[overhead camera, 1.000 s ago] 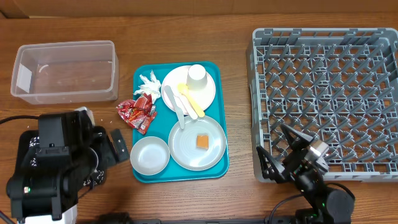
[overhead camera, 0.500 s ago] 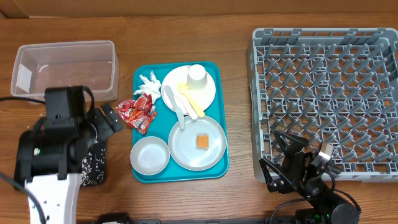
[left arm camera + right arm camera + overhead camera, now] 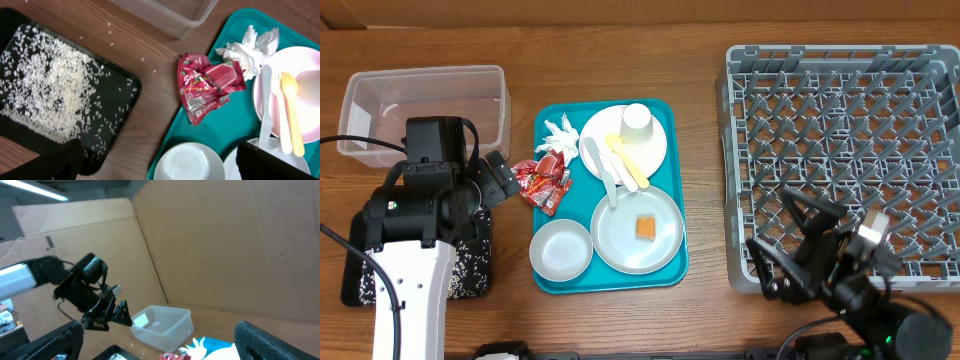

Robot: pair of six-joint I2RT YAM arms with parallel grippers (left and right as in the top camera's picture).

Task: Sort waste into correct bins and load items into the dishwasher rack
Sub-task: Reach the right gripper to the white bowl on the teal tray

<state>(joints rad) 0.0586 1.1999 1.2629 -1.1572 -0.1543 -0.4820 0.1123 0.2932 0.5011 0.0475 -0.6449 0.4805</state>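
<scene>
Overhead, the left gripper [image 3: 500, 178] hovered above the wooden table [image 3: 705, 150] between the clear plastic tub [image 3: 425, 115] and the teal serving tray [image 3: 546, 215], its fingers spread wide and holding nothing. Just beside it lay the crinkled red wrappers [image 3: 207, 85], straddling the teal tray's left edge, part on the rim and part on the wood. The crumpled white napkin [image 3: 250, 47] sat in that tray's upper-left corner, touching the rim of the upper plate [image 3: 655, 140], which carried the white cup [image 3: 637, 120]. A yellow spoon [image 3: 291, 107] and white utensils [image 3: 597, 160] lay side by side across that plate's lower edge. The lower plate [image 3: 620, 245] held the orange food cube [image 3: 645, 228], and the small white bowl [image 3: 561, 249] stood to its left on the same tray.

The black tray [image 3: 131, 97] lay partly under the left arm, covered with white rice grains [image 3: 45, 85]; a few grains were scattered on the wood near it. The tub looked empty.

The right gripper [image 3: 775, 232] hung over the near left corner of the grey dishwasher rack [image 3: 840, 130], jaws wide apart and empty. Its wrist camera looked across at a cardboard wall [image 3: 225, 245].
</scene>
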